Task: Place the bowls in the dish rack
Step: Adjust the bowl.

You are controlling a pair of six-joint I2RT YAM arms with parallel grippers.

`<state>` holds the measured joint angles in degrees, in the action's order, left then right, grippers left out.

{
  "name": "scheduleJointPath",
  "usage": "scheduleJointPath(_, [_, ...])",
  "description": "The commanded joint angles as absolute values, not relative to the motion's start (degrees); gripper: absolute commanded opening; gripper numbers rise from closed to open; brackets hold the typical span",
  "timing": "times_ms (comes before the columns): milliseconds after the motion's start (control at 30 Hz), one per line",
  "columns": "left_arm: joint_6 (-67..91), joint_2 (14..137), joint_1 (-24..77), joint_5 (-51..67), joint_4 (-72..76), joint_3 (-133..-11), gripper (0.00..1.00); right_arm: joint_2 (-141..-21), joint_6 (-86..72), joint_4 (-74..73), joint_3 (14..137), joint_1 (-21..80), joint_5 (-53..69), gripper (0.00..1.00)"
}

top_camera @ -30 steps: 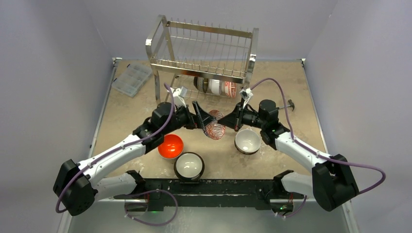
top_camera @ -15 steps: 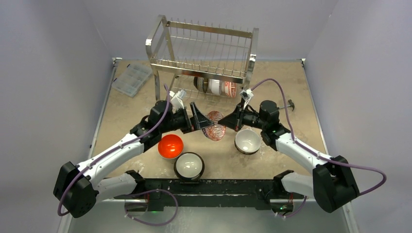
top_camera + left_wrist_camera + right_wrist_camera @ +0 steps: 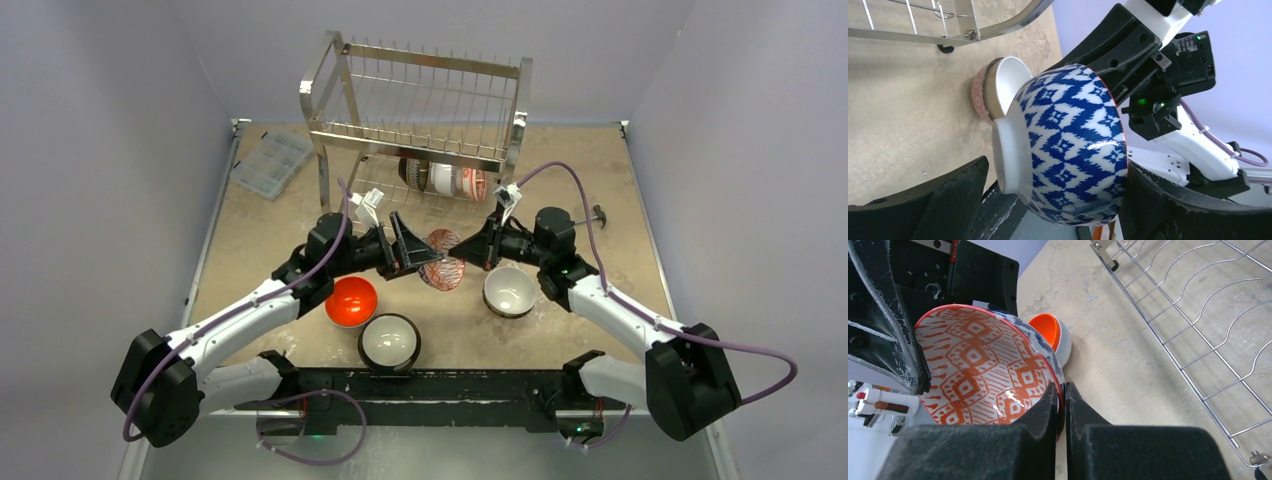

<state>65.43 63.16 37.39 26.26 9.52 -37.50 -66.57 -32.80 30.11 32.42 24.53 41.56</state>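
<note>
Where the arm bases line the near edge, a dark-rimmed bowl (image 3: 389,340) with a glossy white inside sits upright on the mottled beige surface (image 3: 590,170). An orange-red bowl (image 3: 351,301) sits just beside it to the left. A brown-rimmed bowl (image 3: 509,290), white inside and pink-speckled outside, stands apart to the right.

Beyond these, between the two arms, a patterned bowl (image 3: 1068,125) is held off the surface, tipped on its side. It is glazed ceramic with a blue-and-white diamond motif outside, a plain white foot and an orange-red lattice inside.

Right gripper (image 3: 1060,390): fingers pinched together on the bowl's rim, one inside and one outside.

Left gripper (image 3: 1058,175): jaws spread wide, one pad by the foot and the other by the rim; contact cannot be confirmed.

Both arms reach inward with wrists facing each other.

Farther back stands the dish rack (image 3: 420,110), two tiers of bright steel wire. Several racked bowls (image 3: 440,180) stand on edge in its lower tier. A clear plastic compartment box (image 3: 268,163) lies at far left.
</note>
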Motion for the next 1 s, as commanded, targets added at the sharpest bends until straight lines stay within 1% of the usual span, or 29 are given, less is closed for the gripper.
scheduleJointPath(0, [67.95,62.35,36.89,28.92,16.30,-37.24,0.83,-64.49,-33.65,34.59,34.08,24.82,42.30,0.00])
scheduleJointPath(67, [67.34,62.15,36.87,29.05,16.18,-37.68,0.72,-64.67,-33.71,34.54,34.09,24.79,42.26,0.00])
scheduleJointPath(100, [67.02,62.18,36.81,29.34,16.17,-37.90,0.65,-64.69,-33.68,34.62,34.10,24.79,42.27,0.00])
scheduleJointPath(200, [66.43,62.52,36.83,30.20,16.18,-38.52,0.37,-64.79,-33.80,34.72,34.09,24.79,42.23,0.00])
scheduleJointPath(333, [66.21,63.50,36.75,31.49,16.20,-38.83,0.03,-64.90,-33.81,34.55,34.08,24.79,42.15,0.00])
scheduleJointPath(367, [66.12,63.72,36.74,31.78,15.99,-39.00,0.00,-64.99,-33.80,34.54,34.10,24.80,42.09,0.00])
scheduleJointPath(433, [65.76,64.10,36.56,31.82,15.24,-39.11,0.00,-65.11,-33.83,34.44,34.10,24.83,42.01,0.00])
scheduleJointPath(533, [65.04,64.53,36.09,31.53,14.15,-39.20,0.00,-65.30,-33.79,33.92,34.25,24.79,42.01,0.25])
scheduleJointPath(633, [64.03,65.13,35.48,30.77,13.46,-39.05,0.00,-65.03,-33.61,32.82,34.51,24.81,41.53,0.58])
scheduleJointPath(700, [63.45,65.87,34.77,30.09,13.58,-39.07,0.00,-64.47,-33.35,31.82,34.68,24.85,40.67,0.75])
scheduleJointPath(733, [63.13,66.24,34.38,29.63,13.91,-39.03,0.00,-64.17,-32.90,31.15,34.79,24.84,40.16,0.80])
scheduleJointPath(800, [62.59,67.28,33.60,28.56,15.11,-38.95,0.00,-63.23,-32.41,29.77,34.85,24.79,39.13,0.87])
scheduleJointPath(967, [60.57,71.11,31.25,25.49,20.91,-38.58,0.00,-60.77,-31.06,26.60,35.02,24.79,36.36,0.95])
